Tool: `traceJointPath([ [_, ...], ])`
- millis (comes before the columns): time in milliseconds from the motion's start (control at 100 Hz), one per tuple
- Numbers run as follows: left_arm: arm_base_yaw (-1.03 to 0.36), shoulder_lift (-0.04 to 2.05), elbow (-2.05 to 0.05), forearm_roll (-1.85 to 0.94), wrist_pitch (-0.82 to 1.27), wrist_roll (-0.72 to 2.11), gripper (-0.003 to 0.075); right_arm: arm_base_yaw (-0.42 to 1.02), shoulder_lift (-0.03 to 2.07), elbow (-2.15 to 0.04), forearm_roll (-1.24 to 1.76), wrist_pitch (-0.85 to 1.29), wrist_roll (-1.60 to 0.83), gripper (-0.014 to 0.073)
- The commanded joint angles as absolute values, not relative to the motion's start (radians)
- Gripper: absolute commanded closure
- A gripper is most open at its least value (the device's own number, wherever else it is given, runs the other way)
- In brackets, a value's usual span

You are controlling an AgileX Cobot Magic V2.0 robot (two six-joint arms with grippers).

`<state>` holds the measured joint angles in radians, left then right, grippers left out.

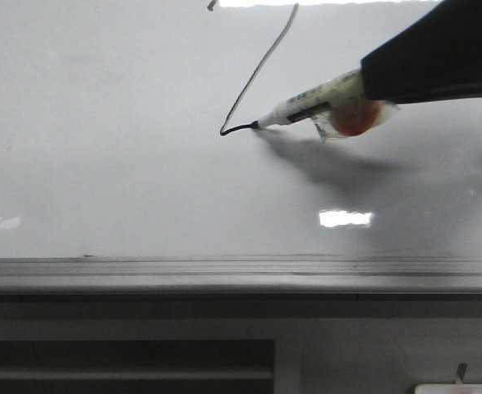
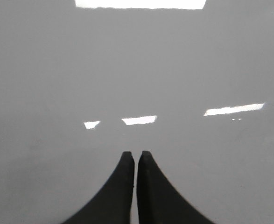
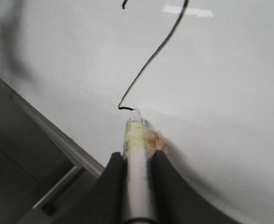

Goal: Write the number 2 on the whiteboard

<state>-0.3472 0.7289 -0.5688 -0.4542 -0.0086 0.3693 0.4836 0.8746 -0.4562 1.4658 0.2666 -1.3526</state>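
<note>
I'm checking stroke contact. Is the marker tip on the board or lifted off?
On the board, it appears: the marker tip meets the end of the number 2 stroke on the whiteboard, clamped in the right gripper.

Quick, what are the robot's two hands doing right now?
Left gripper: closed, holding nothing.
Right gripper: closed on the marker.

light: dim, grey | glare: white patches on whiteboard (image 1: 101,164); soft shadow; slight blur

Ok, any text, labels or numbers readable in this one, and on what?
Marker: dark print on its barrel, too blurred to read.
Whiteboard: only an unfinished hand-drawn stroke, slanted line hooking at the bottom, not yet a readable "2".
Nothing else carries text.
</note>
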Motion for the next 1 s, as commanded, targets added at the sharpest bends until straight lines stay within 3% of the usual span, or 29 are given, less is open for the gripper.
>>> traceJointPath([
  [0,-0.349,0.723,-0.597,-0.451,-0.070,0.366,0.0741,0.478,0.818,-0.441,1.472,0.161,-1.346,0.0648],
  [260,-0.349,0.723,-0.597,-0.451,-0.070,0.366,0.0741,0.478,0.705,-0.387,1.478,0.147,-1.295,0.0648],
  [510,-0.381,0.723,-0.597,-0.468,-0.070,0.366,0.0740,0.478,0.681,-0.406,1.482,0.357,-1.254,0.0648],
  [750,-0.598,0.723,-0.597,-0.424,-0.077,0.366,0.0740,0.478,0.707,-0.563,1.448,0.355,-1.254,0.0648],
  [990,-0.868,0.731,-0.610,-0.341,-0.069,0.366,0.0726,0.478,0.886,-0.690,1.396,0.577,-1.254,0.0648],
])
